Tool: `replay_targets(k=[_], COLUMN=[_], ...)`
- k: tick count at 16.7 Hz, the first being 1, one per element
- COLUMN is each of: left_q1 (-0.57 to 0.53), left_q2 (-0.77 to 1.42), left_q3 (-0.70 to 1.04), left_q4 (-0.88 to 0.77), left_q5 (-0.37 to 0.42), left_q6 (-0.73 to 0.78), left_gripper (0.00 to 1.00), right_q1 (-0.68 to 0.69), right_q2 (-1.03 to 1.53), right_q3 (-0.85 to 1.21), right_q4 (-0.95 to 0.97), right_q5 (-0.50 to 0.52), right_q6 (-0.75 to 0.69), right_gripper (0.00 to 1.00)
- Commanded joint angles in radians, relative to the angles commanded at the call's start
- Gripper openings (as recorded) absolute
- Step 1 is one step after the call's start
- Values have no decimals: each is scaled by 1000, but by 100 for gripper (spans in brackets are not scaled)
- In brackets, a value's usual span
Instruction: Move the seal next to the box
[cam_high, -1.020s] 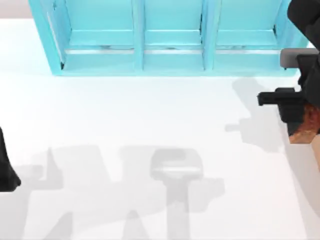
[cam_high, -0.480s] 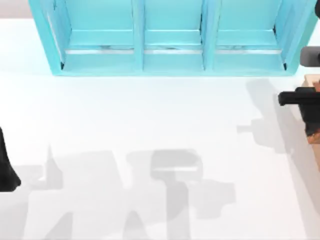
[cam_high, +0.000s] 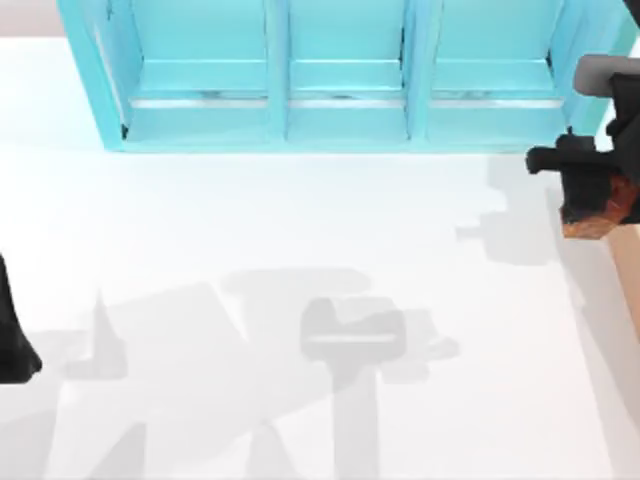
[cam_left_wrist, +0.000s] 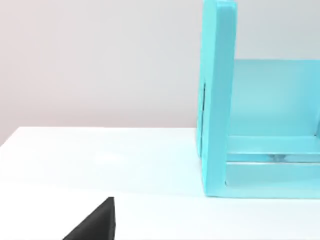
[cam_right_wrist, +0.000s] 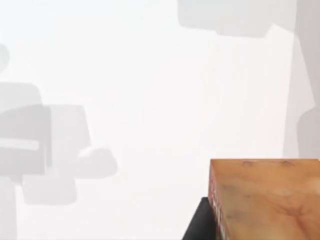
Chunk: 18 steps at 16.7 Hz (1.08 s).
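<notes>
Seal (cam_high: 598, 212) position, top view: at the table's right edge, just in front of the right end of the turquoise shelf unit (cam_high: 340, 75), held beneath the right gripper (cam_high: 585, 190). The dark fingers sit against the seal's reddish-brown body, so the gripper reads as closed on it and carrying it above the white table (cam_high: 300, 260). A thin tan strip at the right border, just below the seal, is probably the box (cam_high: 632, 270); its rim cannot be confirmed. The left arm (cam_high: 12, 330) is parked far from the shelf unit, at the table's left edge; whether its fingers are open cannot be told.

Left wrist view: the shelf unit's end panel (cam_left_wrist: 217, 95) stands on the table; one dark fingertip (cam_left_wrist: 95, 222) enters at the frame edge.

Right wrist view: the seal (cam_right_wrist: 267, 197) lies close under the camera, above bare table.

Risk: the carried seal travels near the shelf unit's corner; a sideways drift could knock it. A release over the box's rim would leave it inside, not beside
</notes>
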Motion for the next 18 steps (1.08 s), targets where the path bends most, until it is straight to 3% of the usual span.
replay_targets(k=[5,10,18], left_q1=[0,0,0], left_q2=[0,0,0], left_q3=[0,0,0], left_q4=[0,0,0], left_q5=[0,0,0], left_q6=[0,0,0], left_gripper=[100,100,100], right_q1=[7,5,5], right_q2=[17,20,20], right_q3=[-174,-187,-187], right_q4=[-27,-38,-38], right_q5=[68,79,79], right_q6=[16,17,17], right_gripper=[0,0,60])
